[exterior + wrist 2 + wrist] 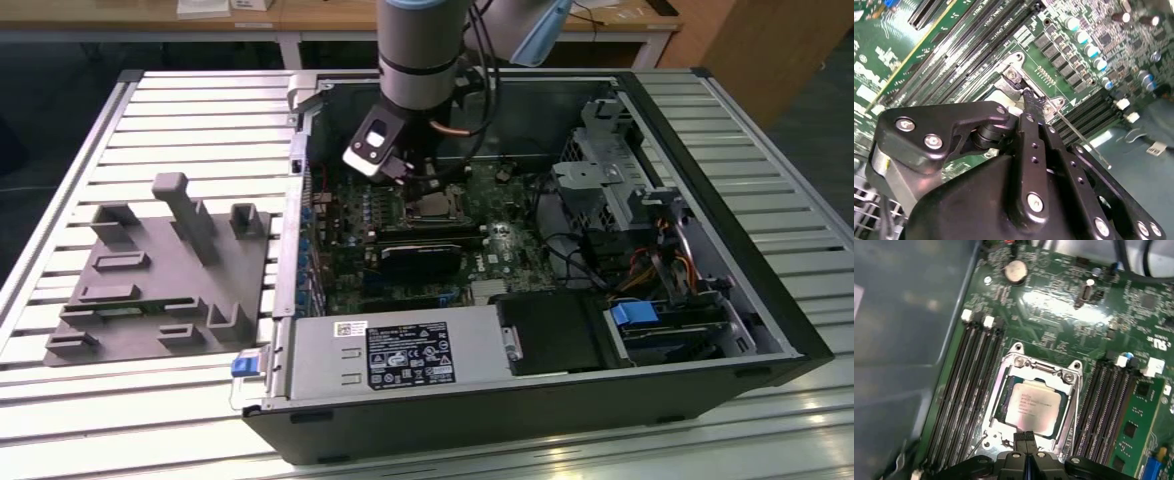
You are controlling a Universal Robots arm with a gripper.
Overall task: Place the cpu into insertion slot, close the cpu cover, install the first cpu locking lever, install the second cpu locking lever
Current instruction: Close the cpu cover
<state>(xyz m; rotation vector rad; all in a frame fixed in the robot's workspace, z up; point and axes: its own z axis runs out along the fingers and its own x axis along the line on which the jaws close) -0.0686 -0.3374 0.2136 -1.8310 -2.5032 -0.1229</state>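
The cpu (1031,405), a square chip with a dull silver top, lies flat in the insertion slot (1002,402) on the green motherboard. It also shows in the exterior view (430,207). The cpu cover (1040,368), a silvery metal frame, lies down around the chip. My gripper (1025,436) is shut with nothing between its fingers. Its tips hover at the cover's edge opposite the screws. In the second wrist view the gripper (1030,97) stands by a cover corner screw (1013,75). From there a thin wire lever (1084,142) sticks out over the memory slots.
Long black memory slots (966,385) flank the socket on both sides. A coin battery (1016,271) sits farther along the board. The open computer case (747,300) walls in the work area, holding a black card (420,262) and power supply (387,355). A grey fixture (160,270) lies on the table at the exterior view's left.
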